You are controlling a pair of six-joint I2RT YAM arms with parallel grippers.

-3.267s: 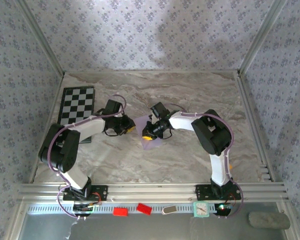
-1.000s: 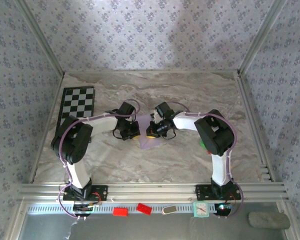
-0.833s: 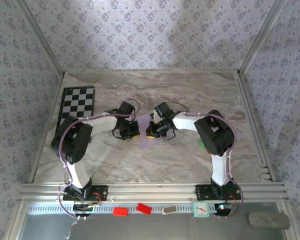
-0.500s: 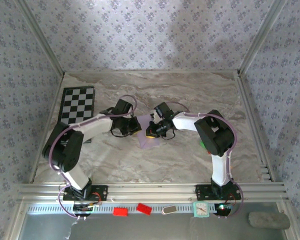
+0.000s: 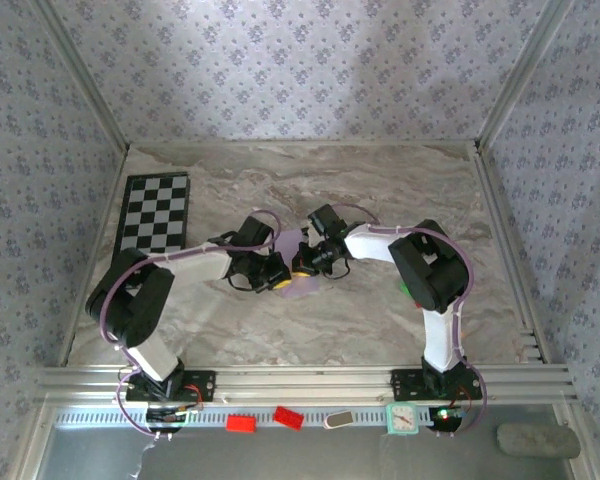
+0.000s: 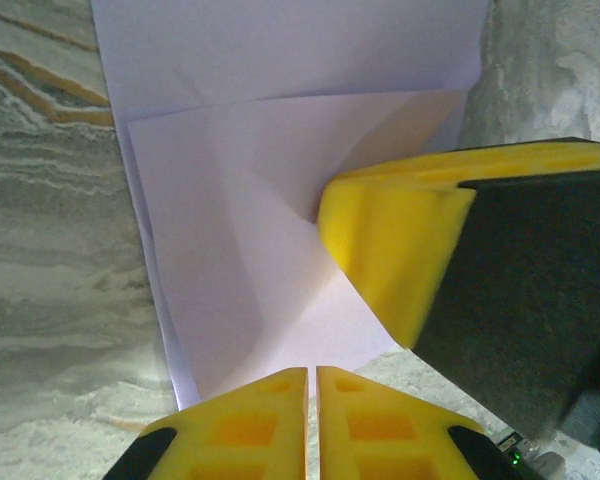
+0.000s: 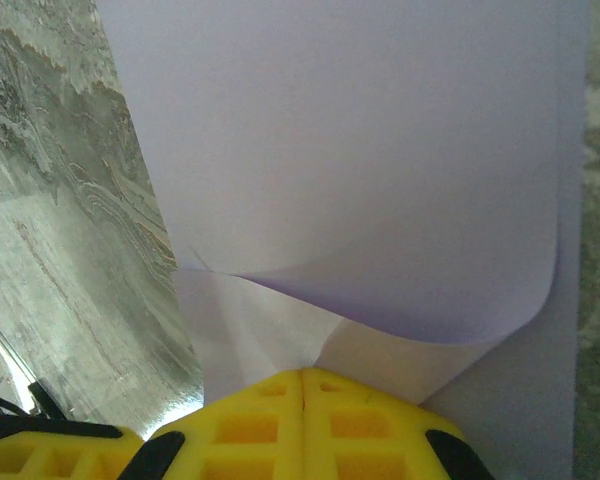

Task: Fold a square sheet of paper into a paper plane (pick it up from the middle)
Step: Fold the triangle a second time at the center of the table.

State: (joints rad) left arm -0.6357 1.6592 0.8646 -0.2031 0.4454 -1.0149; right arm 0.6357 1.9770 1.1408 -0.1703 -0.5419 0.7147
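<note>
- Top external view: the paper (image 5: 301, 289), pale lilac, lies near the middle of the marble table (image 5: 400, 180), partly covered by both end effectors.
- A checkerboard (image 5: 155, 210) lies flat at 10 o'clock from the paper, well apart from it.
- The left end effector (image 5: 279, 281) is at the paper's 9 o'clock edge. The right end effector (image 5: 302, 266) is over the sheet just beside it, its arm reaching in from 3 o'clock.
- Left wrist view: the paper is partly folded, with a creased flap (image 6: 230, 200) lying over the sheet.
- The left end effector's fingers are almost together, with only a thin slit between them. Their tips are at the paper's edge at 6 o'clock in this view, and I cannot tell whether paper is pinched there.
- The right end effector's yellow finger (image 6: 385, 240) presses on the flap at 3 o'clock.
- Right wrist view: the right end effector is closed, fingers flush together. Its tips rest on the paper at 6 o'clock, where the flap curls over.
</note>
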